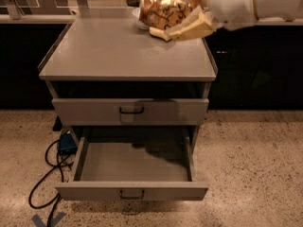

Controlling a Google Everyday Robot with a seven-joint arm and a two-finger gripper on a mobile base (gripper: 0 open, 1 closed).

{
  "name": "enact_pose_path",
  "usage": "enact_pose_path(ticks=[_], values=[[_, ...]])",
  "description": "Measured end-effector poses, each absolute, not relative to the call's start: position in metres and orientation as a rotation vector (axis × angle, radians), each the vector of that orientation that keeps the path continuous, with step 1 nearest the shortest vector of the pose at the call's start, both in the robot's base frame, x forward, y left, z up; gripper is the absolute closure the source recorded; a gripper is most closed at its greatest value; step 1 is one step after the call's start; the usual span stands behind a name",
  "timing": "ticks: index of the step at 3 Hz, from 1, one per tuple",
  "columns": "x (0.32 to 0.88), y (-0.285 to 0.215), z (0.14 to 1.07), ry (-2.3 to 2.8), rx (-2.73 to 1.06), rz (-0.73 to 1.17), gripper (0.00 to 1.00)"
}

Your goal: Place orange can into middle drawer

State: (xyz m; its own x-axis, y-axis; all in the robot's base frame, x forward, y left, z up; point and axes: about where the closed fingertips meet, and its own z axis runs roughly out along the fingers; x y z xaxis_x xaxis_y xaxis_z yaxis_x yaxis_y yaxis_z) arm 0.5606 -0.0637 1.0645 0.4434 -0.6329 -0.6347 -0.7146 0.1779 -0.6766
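My gripper (185, 9) is at the top of the camera view, above the back right of the gray cabinet top (109, 56). It is shut on the orange can (161, 8), a dented shiny gold-orange can with dark markings, held on its side in the air with cream fingers (191, 28) above and below it. The middle drawer (132, 191) is pulled out and open below, its gray floor bare, with a small dark loop handle on its front. The drawer front above it (130, 111) is shut.
A white bowl (138, 21) shows only as a sliver behind the can at the back of the cabinet top. Dark cables (45, 174) and a blue object (66, 143) lie on the speckled floor left of the open drawer. Dark counters stand behind.
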Motion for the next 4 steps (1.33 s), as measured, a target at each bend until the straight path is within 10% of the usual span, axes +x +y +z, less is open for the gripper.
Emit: enact_pose_path(ticks=[4], values=[[0.521, -0.062, 0.962, 1.197, -1.473, 0.247, 1.0]])
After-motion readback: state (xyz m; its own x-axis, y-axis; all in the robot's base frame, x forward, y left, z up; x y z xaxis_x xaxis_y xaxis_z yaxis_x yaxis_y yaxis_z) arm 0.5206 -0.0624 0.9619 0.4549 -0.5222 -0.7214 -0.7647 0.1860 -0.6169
